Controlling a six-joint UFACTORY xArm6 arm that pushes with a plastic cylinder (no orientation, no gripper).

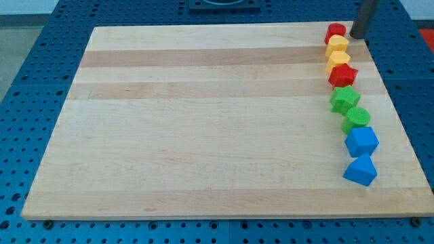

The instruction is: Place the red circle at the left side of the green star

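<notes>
Red circle, far right beside my tip, looks light, rigid, slidable; push its right flank toward green star; no pincer fitted.

**Parts cut off, overlapped or indistinct in the camera view**

The dark rod is cut off by the view's top edge; only its lower length shows, ending at my tip. The red circle is partly overlapped by the yellow block below it. Shape of the upper yellow block cannot be made out for certain. A dark fixture at the view's top is cropped.
</notes>
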